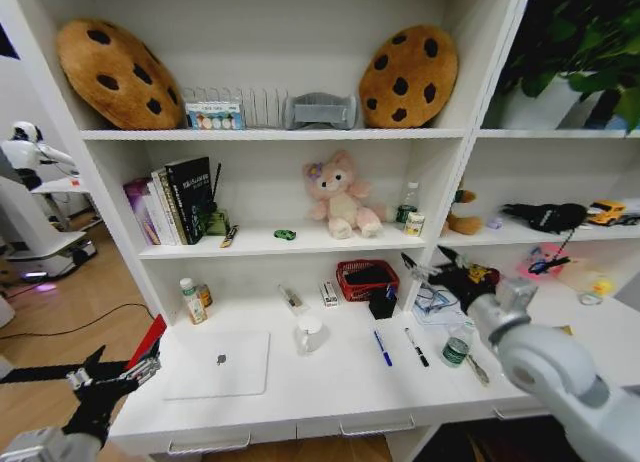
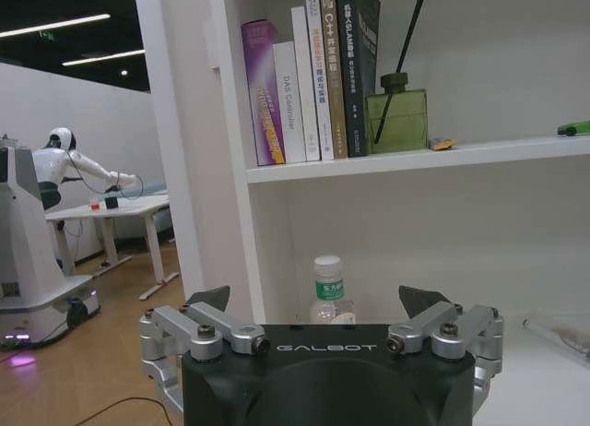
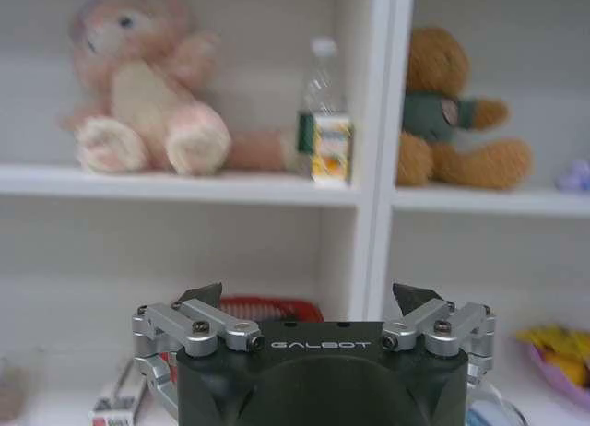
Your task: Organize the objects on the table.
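head view: both grippers, left (image 1: 110,382) and right (image 1: 440,272), hover with jaws apart (nothing held); next likely a reach toward the blue pen (image 1: 382,348) on the counter (image 1: 300,392).

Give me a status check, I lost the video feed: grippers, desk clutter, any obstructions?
Left gripper open, low off the desk's left end. Right gripper open, raised above the pens. Laptop closed on the desk, nothing held. Approach to the pens unobstructed.

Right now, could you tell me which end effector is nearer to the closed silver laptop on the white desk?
Left. The left end effector hovers open just off the closed silver laptop, at the desk edge; the right end effector is open, far across, above the pens.
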### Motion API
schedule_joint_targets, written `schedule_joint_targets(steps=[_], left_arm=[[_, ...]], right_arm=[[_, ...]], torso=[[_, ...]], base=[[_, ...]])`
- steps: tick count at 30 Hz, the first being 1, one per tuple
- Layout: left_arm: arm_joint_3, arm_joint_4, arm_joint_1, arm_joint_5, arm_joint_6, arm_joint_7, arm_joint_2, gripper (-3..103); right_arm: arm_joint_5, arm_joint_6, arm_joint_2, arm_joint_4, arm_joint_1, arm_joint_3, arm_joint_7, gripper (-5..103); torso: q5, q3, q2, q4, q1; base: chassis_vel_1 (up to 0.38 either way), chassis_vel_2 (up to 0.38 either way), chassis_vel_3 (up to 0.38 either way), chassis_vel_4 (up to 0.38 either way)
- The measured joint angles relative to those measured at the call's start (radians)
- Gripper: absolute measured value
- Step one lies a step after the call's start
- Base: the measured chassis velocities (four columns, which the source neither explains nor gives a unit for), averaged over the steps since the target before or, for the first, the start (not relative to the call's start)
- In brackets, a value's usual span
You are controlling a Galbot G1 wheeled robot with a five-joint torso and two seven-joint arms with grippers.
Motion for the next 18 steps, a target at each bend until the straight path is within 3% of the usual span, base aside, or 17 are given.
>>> schedule_joint_targets(steps=[4,6,18], left_arm=[[0.0,0.0,0.0,0.0,0.0,0.0,0.0,100],[0.0,0.0,0.0,0.0,0.0,0.0,0.0,100],[0.0,0.0,0.0,0.0,0.0,0.0,0.0,100]], right_arm=[[-0.016,0.003,0.051,-0.069,-0.005,-0.055,0.012,100],[0.0,0.003,0.078,-0.166,0.039,-0.132,0.032,100],[0.045,-0.025,0.091,-0.357,0.159,-0.262,0.028,100]], torso=[[-0.0003,0.0,0.0,0.0001,0.0],[-0.0001,0.0,0.0,0.0007,0.0],[-0.0001,0.0,0.0,0.0006,0.0]], base=[[0.0,0.0,0.0,0.0],[0.0,0.0,0.0,0.0],[0.0,0.0,0.0,0.0]])
